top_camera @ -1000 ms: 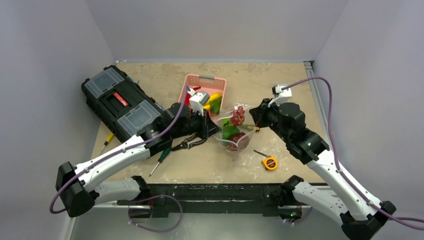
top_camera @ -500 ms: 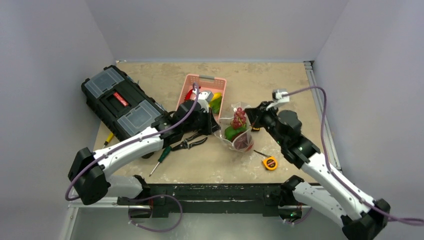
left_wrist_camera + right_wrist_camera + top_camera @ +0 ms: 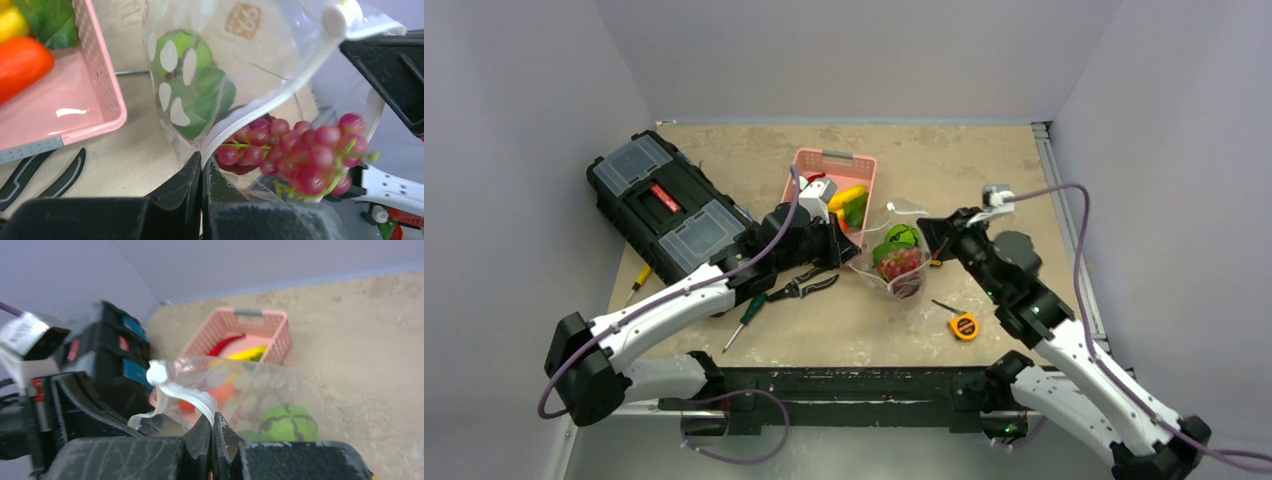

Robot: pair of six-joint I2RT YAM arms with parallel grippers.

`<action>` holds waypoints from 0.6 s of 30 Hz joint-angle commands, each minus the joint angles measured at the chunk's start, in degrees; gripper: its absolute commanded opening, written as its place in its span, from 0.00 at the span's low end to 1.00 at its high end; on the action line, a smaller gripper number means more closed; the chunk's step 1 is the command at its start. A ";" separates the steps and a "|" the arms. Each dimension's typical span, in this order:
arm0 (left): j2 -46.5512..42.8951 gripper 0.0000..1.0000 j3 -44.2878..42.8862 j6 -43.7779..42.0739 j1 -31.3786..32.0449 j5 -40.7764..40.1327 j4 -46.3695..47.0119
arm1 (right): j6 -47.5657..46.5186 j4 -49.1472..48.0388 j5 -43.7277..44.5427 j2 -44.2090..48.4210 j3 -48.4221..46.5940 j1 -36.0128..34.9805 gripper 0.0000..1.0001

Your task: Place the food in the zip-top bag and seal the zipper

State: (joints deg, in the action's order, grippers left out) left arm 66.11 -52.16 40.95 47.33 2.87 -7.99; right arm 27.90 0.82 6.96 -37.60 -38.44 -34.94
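Speckled beige table (image 3: 984, 160) carries 1 black toolbox (image 3: 664, 205), 1 pink basket (image 3: 809, 170), pliers (image 3: 804, 287), 3 screwdrivers (image 3: 746, 315), 1 tape measure (image 3: 964, 326) and the zip-top bag (image 3: 892, 258).

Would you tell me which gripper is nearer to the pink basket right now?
Left. The left gripper, jaws shut on the zip-top bag, sits just beside the pink basket, at its near corner; the right gripper holds the bag's opposite side, beyond the bag.

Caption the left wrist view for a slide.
Left pincer shut on the rim of the zip-top bag, red grapes at its mouth, pink basket alongside.
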 commanded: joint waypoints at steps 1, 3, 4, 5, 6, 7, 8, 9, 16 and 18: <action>3.25 0.00 -3.39 -0.26 -0.65 -0.90 -4.24 | -1.04 3.23 1.84 -8.77 -4.71 0.22 0.00; 1.52 0.00 -2.59 -0.34 -0.61 -1.38 -4.36 | -1.85 3.86 1.17 -7.39 -4.93 0.23 0.00; 0.81 0.00 -1.41 -0.16 -0.56 -1.50 -3.42 | -1.91 3.08 0.61 -5.87 -3.90 0.23 0.00; 0.04 0.00 -0.04 -0.01 -0.60 -1.82 -2.33 | -1.56 1.51 0.51 -4.40 -2.42 0.23 0.00; -0.18 0.00 0.95 0.14 -0.64 -2.49 -1.89 | -1.27 -0.21 0.74 -3.37 -0.79 0.22 0.00; 0.11 0.00 1.08 0.41 -0.86 -3.42 -2.95 | -1.01 -0.45 1.19 -3.35 -0.16 0.22 0.00; 0.62 0.00 0.53 0.78 -1.11 -4.08 -4.43 | -0.81 -0.29 1.85 -4.35 -0.52 0.29 0.00; 1.03 0.00 -0.51 0.76 -1.36 -3.54 -5.49 | -0.75 1.62 2.21 -5.81 -1.52 0.23 0.00; -2.01 0.00 -5.96 1.59 -1.42 5.00 -6.36 | -3.60 13.75 1.94 -13.93 -15.48 0.25 0.00; -3.07 0.00 -8.02 2.98 -1.44 8.24 -6.84 | -5.01 17.99 0.80 -15.24 -20.53 0.23 0.00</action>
State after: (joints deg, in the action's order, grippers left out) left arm 67.29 -53.74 41.56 46.22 4.47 -16.05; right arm 26.17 12.19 7.01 -52.29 -48.29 -34.85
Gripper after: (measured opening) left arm 0.005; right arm 0.002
